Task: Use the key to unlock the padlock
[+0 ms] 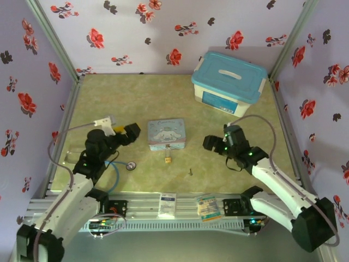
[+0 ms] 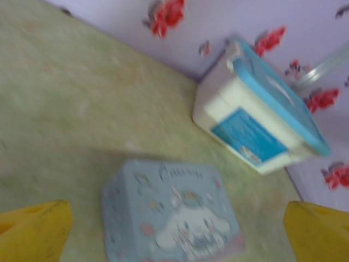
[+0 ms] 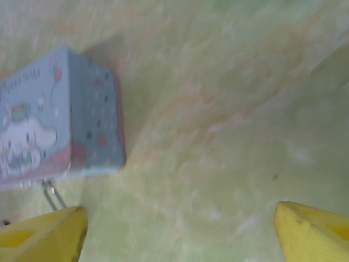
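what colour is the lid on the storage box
Light blue lid, clearest in the top external view.

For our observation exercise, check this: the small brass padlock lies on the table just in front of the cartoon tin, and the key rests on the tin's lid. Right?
Not quite. The key is not on the tin; it lies on the table, right of the padlock. The padlock does lie just in front of the tin. The top view shows this.
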Robot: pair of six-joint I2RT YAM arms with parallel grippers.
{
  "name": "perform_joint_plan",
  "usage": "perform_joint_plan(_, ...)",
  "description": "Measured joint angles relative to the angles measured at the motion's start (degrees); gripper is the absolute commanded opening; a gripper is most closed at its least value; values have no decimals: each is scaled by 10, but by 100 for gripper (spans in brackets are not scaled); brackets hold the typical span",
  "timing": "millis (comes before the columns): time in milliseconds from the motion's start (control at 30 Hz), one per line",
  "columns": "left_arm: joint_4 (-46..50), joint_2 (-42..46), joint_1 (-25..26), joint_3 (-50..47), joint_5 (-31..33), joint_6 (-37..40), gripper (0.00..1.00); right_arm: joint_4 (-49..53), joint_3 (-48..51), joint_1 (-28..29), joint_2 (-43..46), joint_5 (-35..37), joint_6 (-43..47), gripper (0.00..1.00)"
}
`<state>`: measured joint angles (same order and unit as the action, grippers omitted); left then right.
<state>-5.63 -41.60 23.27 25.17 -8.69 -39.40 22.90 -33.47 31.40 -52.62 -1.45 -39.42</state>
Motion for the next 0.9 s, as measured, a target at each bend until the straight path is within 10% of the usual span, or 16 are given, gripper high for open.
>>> perform_joint_plan(367,138,-74,289,63,169,-30,100,11,28,235,-86,97,-159,69)
perform_joint_plan(533,135,-117,338,64,196,-54,100,-36,32,286,-152,121,-213,52)
perform_joint_plan(900,79,-163,381,64,208,-92,100,-116,37,324,-232,140,-275,48)
